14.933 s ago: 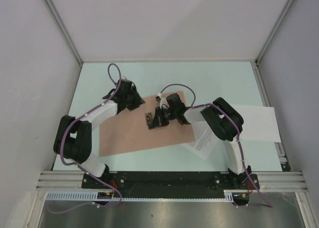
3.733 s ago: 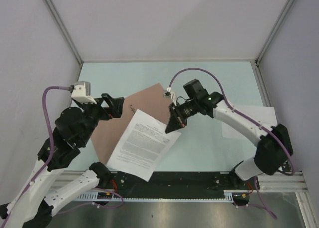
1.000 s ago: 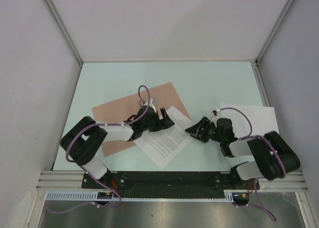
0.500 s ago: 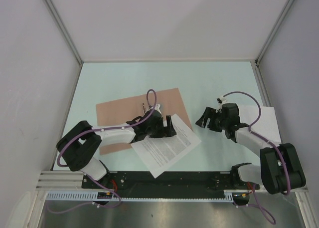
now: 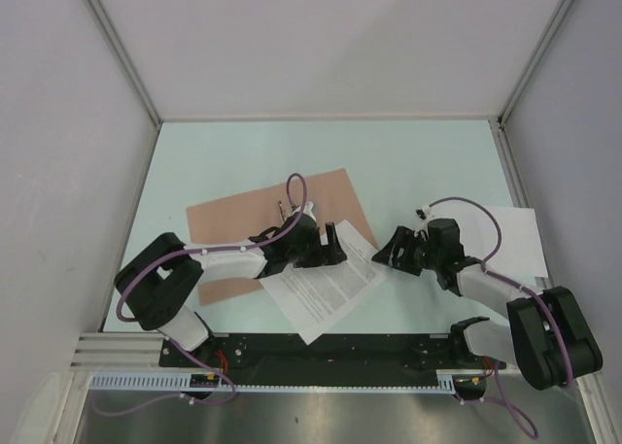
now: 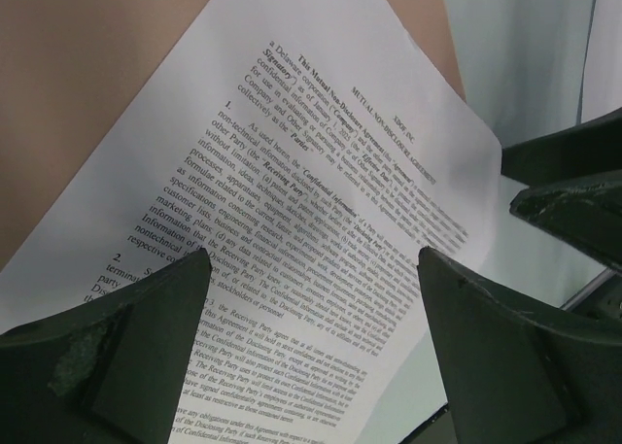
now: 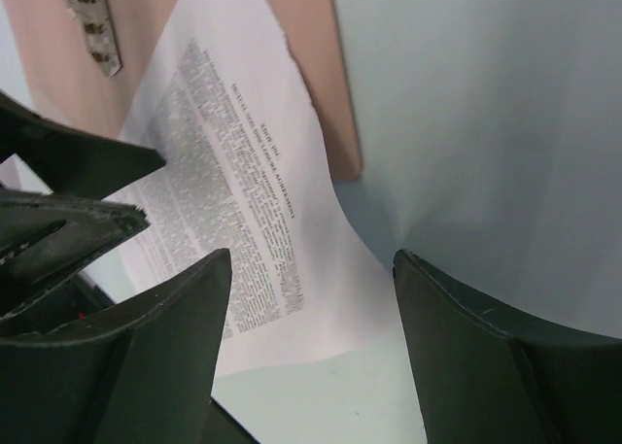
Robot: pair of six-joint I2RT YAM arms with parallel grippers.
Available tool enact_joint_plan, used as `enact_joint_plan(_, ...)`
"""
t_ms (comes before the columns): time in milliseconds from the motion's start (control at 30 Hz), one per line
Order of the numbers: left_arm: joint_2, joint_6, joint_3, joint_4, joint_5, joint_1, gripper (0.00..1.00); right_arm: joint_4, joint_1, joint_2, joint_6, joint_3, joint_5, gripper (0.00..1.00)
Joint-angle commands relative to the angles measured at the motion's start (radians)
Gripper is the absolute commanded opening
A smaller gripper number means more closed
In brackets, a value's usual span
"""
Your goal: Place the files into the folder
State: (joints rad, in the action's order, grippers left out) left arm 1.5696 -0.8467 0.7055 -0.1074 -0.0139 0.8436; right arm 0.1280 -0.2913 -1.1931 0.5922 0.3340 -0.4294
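Observation:
The salmon folder lies flat, left of the middle. The printed sheet rests tilted across its near right corner, half on the folder, half on the table. My left gripper hovers open over that sheet's far edge; in the left wrist view the text shows between its spread fingers with folder card behind. My right gripper is open just right of the sheet's right corner, which shows with a strip of folder in the right wrist view. The plain white sheet lies at the right, partly under the right arm.
Grey enclosure walls close in the pale table on three sides. The arm bases and a metal rail run along the near edge. The two grippers face each other closely over the printed sheet.
In the last half second my right gripper has come down and nearer, toward the printed sheet's right corner. The left gripper and the sheet have shifted only slightly.

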Motion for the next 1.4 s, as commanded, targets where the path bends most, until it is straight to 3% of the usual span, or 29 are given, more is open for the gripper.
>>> enact_joint_plan(0,0.038,-0.026,-0.018,0.020,0.006,0.009,0.96,0.062,-0.026,-0.007,0.084,-0.067,-0.074,0.72)
enact_joint_plan(300,0.040,-0.032,-0.035,0.015,0.011,0.009,0.96,0.057,-0.019,0.196,0.171,-0.116,-0.130,0.68)
enact_joint_plan(533,0.041,-0.038,-0.032,0.014,0.011,0.009,0.96,0.387,-0.039,0.185,0.420,-0.211,-0.184,0.70)
enact_joint_plan(700,0.035,-0.041,-0.032,0.012,0.011,0.009,0.96,0.562,-0.112,0.181,0.560,-0.263,-0.085,0.74)
enact_joint_plan(867,0.038,-0.046,-0.032,0.006,0.009,0.009,0.96,0.511,-0.245,0.251,0.592,-0.263,0.121,0.74)
enact_joint_plan(1000,0.040,-0.049,-0.032,0.000,0.011,0.009,0.96,0.411,-0.348,0.332,0.569,-0.268,0.291,0.60)
enact_joint_plan(1067,0.038,-0.051,-0.032,-0.002,0.009,0.009,0.96,0.354,-0.441,0.365,0.566,-0.282,0.429,0.56)
enact_joint_plan(1133,0.033,-0.055,-0.034,-0.011,0.009,0.009,0.96,0.325,-0.497,0.394,0.560,-0.296,0.579,0.44)
enact_joint_plan(1367,-0.046,-0.061,-0.057,-0.031,0.011,0.009,0.97,0.283,-0.503,0.323,0.453,-0.268,0.632,0.20)
